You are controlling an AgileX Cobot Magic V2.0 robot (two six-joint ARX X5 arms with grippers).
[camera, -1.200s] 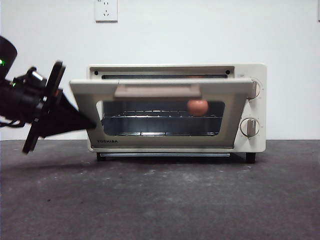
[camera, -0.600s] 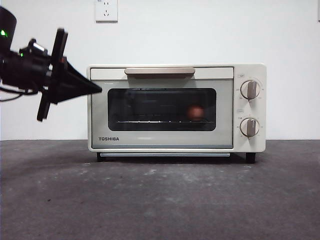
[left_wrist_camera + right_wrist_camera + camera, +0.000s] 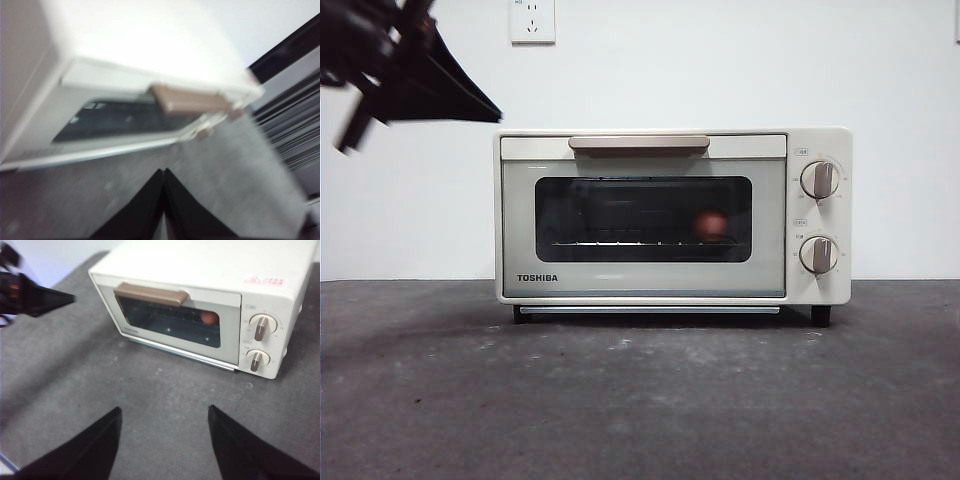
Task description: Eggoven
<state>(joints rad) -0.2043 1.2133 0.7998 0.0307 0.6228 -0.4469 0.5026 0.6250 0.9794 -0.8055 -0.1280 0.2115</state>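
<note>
The cream TOSHIBA toaster oven (image 3: 670, 215) stands on the dark table with its glass door shut and tan handle (image 3: 639, 143) up. A reddish-brown egg (image 3: 711, 224) rests on the rack inside, on the knob side, also visible as the egg (image 3: 209, 317) through the door. My left gripper (image 3: 485, 112) hangs shut above and beside the oven's top left corner, touching nothing; its jaws meet at a point (image 3: 164, 172). My right gripper (image 3: 165, 415) is open, held back over the table in front of the oven (image 3: 200, 300).
Two knobs (image 3: 819, 180) sit on the oven's right panel. A wall socket (image 3: 532, 20) is on the white wall behind. Dark grey table (image 3: 640, 400) stretches in front of the oven.
The oven door went from half open to fully shut. My left gripper drew away from the door's left edge and rose up and to the left.
</note>
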